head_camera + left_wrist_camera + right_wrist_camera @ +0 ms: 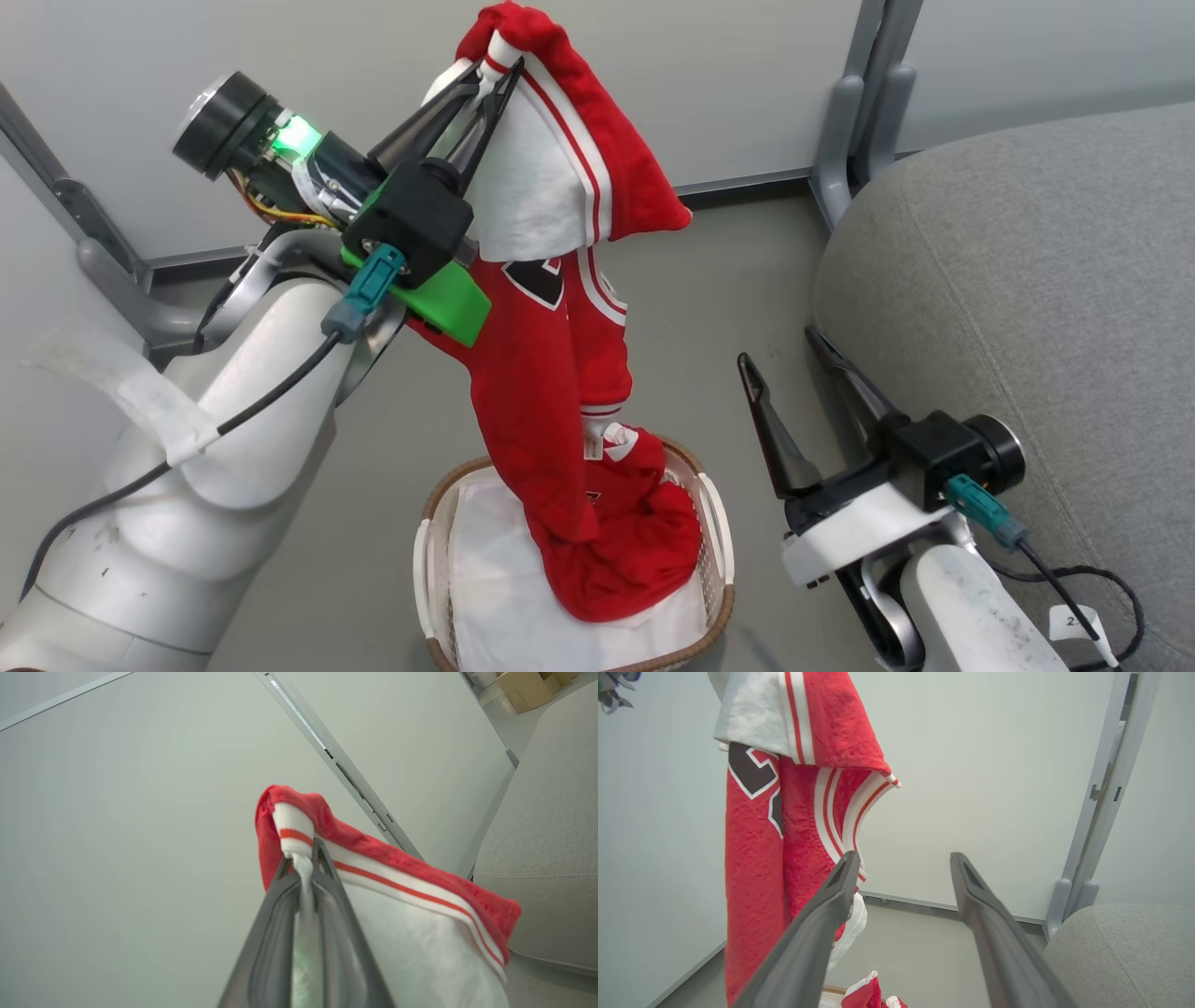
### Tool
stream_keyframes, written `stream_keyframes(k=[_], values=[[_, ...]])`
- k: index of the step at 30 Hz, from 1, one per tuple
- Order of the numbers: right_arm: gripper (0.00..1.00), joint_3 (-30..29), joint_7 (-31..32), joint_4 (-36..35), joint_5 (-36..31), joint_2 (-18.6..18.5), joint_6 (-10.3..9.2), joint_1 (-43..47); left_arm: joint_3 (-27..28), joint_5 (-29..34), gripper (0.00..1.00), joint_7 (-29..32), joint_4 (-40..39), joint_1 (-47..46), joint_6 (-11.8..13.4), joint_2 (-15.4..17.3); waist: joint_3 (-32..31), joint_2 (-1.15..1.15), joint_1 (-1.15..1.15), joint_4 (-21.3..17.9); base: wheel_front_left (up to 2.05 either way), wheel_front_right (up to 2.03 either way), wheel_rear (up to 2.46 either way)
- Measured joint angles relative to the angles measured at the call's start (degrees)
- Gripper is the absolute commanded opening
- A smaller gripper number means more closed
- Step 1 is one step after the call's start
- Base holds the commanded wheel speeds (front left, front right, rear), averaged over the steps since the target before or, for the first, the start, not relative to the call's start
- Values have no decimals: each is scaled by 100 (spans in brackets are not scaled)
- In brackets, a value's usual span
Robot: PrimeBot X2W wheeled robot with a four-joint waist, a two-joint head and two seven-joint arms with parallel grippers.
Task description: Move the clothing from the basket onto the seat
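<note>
Currently held: the left gripper (495,70), top centre of the head view, is clamped on a narrow pinch of the white trim of the clothing (541,392).
Clothing: it hangs in a long red drape from that pinch down to the basket (714,523) at bottom centre. Its lower end is bunched inside on the white liner (485,569). I can't tell whether this is one garment or several.
Right gripper (777,347): its jaws are wide apart with nothing between them. It sits at lower right, between the basket and the seat (1027,280).
Risk, slip: the hold is on a thin edge of trim, and the weight of the drape could pull it out of the fingertips during a quick swing.
Risk, drag: the tail lies inside the rim. A sideways move towards the seat before it lifts clear could snag it, and that could tip the basket or tug it along.
Risk, path: the open right gripper stands between the basket and the seat, so the hanging cloth could catch on its fingers.
Risk, shortfall: the seat's edge is rounded, and cloth let go near it could slide off onto the floor (728,280).
Surface: the floor is smooth and grey under and around the basket. The seat is grey woven fabric filling the right of the frame.
Room: pale wall panels (700,84) stand behind, and a grey metal post (854,121) stands at upper right, just beside the seat.
</note>
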Motion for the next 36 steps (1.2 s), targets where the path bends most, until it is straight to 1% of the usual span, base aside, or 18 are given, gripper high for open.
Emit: stream_keyframes(k=[5,11,22,30,36], values=[[100,341,0,240,46,1,0,-230,-138,-38,0,-34,37,-194,-15,-145,-86,0,0,35,0,0,0],[100,463,0,603,41,2,0,-416,-279,-97,0,-77,-8,-366,-16,-235,-171,0,0,149,0,0,0],[100,475,-1,350,188,1,0,-967,-439,-199,0,-108,-109,-397,-18,-286,-236,0,0,180,0,0,0],[100,719,-1,528,151,-3,0,-1533,-583,-274,0,-120,-275,-280,-22,-300,-231,0,0,215,0,0,0],[100,815,0,489,345,0,0,-1739,-645,-339,0,-124,-322,-176,-9,-303,-217,0,0,251,0,0,0]])
